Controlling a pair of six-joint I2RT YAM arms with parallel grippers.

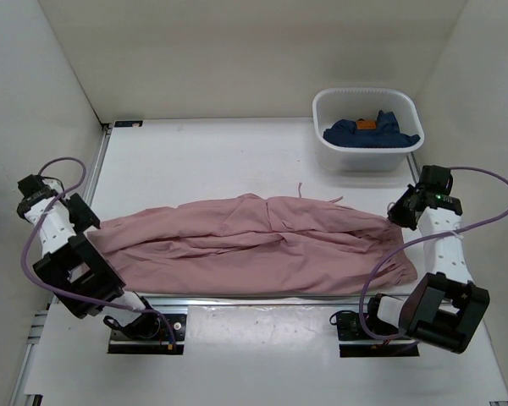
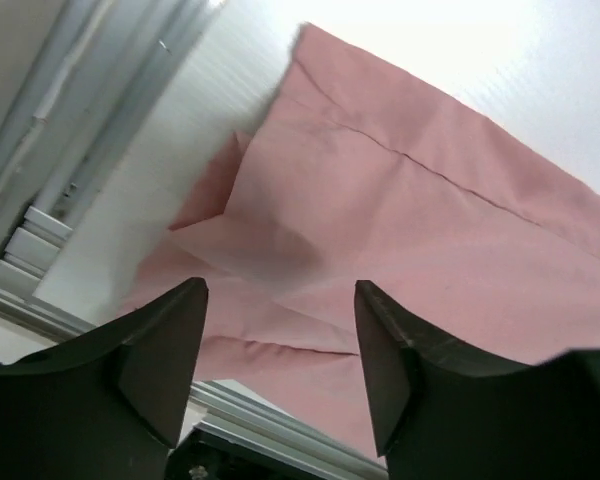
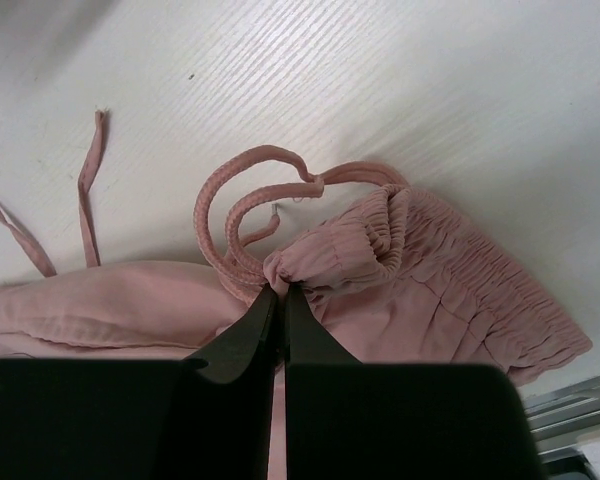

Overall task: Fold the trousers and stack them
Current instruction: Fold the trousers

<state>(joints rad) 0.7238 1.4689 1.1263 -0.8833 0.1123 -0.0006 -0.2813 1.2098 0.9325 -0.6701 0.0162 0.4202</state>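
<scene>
The dusty-pink trousers (image 1: 254, 245) lie stretched across the table near its front edge, leg ends at the left and elastic waistband at the right. My right gripper (image 1: 401, 211) is at the waist end. In the right wrist view it (image 3: 280, 292) is shut on a pinch of the gathered waistband (image 3: 430, 260), next to the looped pink drawstrings (image 3: 220, 215). My left gripper (image 1: 83, 222) is at the leg ends. In the left wrist view it (image 2: 280, 330) is open and empty, a little above the folded leg fabric (image 2: 400, 220).
A white bin (image 1: 323, 114) at the back right holds dark blue garments (image 1: 368, 133) with an orange patch. A metal rail (image 1: 254, 300) runs along the table's front edge, just under the trousers. White walls close in the left, right and back.
</scene>
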